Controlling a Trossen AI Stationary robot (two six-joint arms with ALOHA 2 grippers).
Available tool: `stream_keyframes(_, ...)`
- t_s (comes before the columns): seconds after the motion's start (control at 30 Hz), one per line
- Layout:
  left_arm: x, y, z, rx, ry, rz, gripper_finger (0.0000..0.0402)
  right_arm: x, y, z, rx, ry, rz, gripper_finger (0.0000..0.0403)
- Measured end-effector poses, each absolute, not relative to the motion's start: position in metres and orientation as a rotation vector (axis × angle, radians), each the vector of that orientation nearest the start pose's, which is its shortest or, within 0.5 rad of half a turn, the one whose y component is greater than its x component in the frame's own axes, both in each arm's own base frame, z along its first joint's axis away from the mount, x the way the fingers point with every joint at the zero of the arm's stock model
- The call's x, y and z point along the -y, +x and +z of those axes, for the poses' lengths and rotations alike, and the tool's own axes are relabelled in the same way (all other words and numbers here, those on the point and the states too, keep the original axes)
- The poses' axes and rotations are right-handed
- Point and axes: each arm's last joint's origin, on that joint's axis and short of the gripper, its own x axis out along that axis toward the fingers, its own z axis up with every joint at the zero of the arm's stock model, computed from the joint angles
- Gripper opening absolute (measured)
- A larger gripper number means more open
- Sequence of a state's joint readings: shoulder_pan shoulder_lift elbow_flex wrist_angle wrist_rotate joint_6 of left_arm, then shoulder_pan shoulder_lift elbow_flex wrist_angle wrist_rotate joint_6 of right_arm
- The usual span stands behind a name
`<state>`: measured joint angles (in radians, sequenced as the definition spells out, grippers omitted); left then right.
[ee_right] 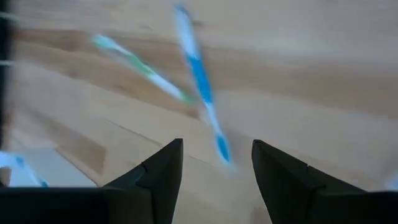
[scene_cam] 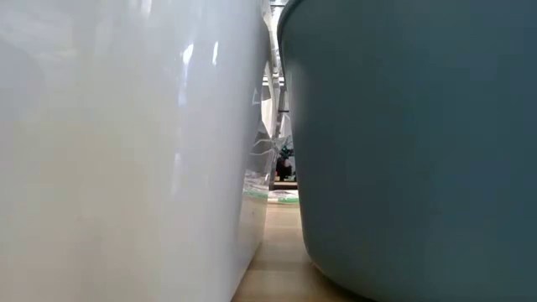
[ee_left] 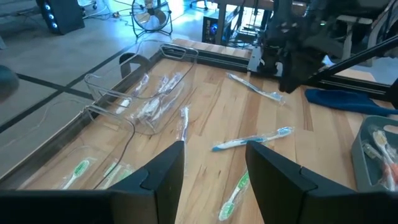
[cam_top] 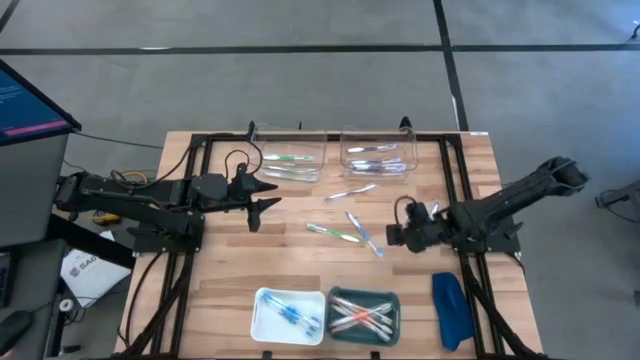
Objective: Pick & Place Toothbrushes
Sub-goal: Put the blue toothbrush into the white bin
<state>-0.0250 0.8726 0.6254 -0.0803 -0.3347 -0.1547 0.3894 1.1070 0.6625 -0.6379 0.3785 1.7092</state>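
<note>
Loose toothbrushes lie flat mid-table: a blue one (cam_top: 365,235) (ee_right: 199,74), a green one (cam_top: 332,232) (ee_right: 140,65) and a silvery wrapped one (cam_top: 350,192) (ee_left: 183,121). My right gripper (cam_top: 395,236) (ee_right: 217,168) hangs open just to the right of the blue one, tipped down over its near end, touching nothing. My left gripper (cam_top: 265,205) (ee_left: 214,174) stands open above the table's left part, pointing across at the loose brushes. More toothbrushes lie in the bins and trays.
Two clear bins (cam_top: 290,155) (cam_top: 380,155) stand at the far edge. A white tray (cam_top: 290,313) and a teal tray (cam_top: 365,312) sit at the near edge; their walls (scene_cam: 126,151) (scene_cam: 419,134) fill the low view. A dark-blue oblong object (cam_top: 450,310) lies near right.
</note>
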Motion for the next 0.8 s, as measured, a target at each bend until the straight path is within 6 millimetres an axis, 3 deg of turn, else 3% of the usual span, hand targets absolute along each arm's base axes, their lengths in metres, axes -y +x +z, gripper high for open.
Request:
stream_keyframes(0.4,-0.004,0.193,0.273,-0.303,-0.098,0.302,0.0168,-0.019,0.158,0.193,-1.021,1.370,-1.281,0.0141)
stream_keyframes(0.6,-0.004,0.193,0.273,-0.304,-0.099,0.295,0.0168,-0.010,0.157,0.190,-1.055,1.352,-1.320,0.0129)
stream_keyframes(0.8,-0.004,0.193,0.273,-0.305,-0.099,0.295,0.0168,-0.002,0.152,0.174,-1.103,1.354,-1.386,0.0129)
